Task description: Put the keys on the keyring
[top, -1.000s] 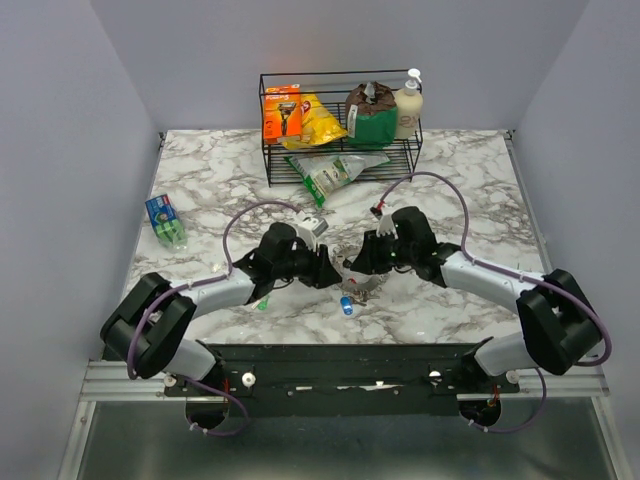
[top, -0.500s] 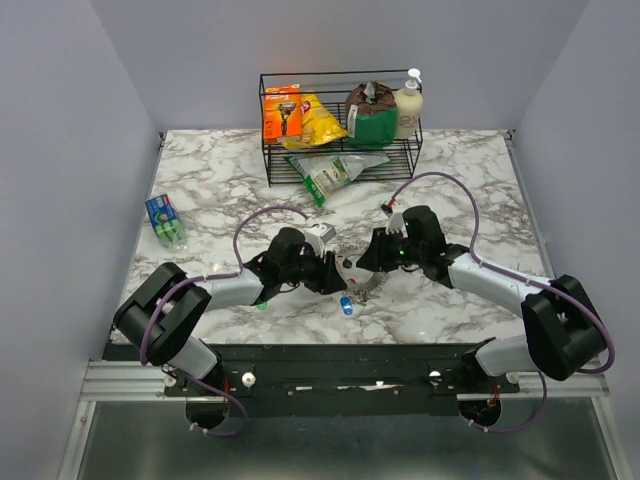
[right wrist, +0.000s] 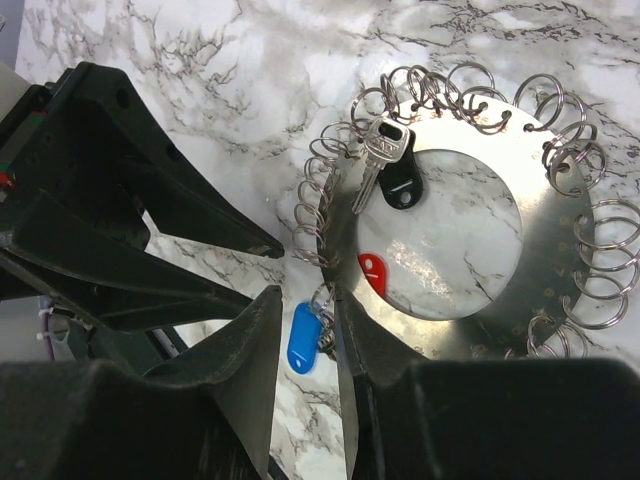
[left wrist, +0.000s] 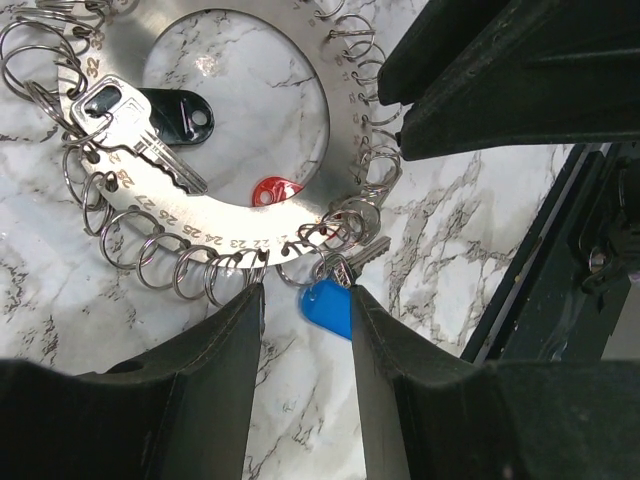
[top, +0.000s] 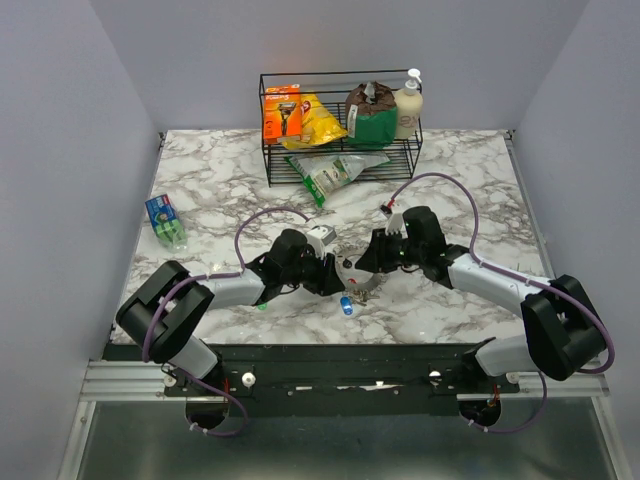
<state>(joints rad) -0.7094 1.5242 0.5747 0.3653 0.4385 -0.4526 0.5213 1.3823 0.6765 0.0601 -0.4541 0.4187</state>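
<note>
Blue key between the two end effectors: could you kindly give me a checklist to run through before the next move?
1. The blue key lies between the fingers of the left end effector: not ok.
2. It also lies between the fingers of the right end effector: not ok.
3. One end effector grips it: not ok, both stand open.
4. It is threaded on the keyring: cannot tell; it lies at the rim.
5. The keyring lies flat on the table: ok.
6. Room between the two end effectors: not ok, they look crowded.
</note>
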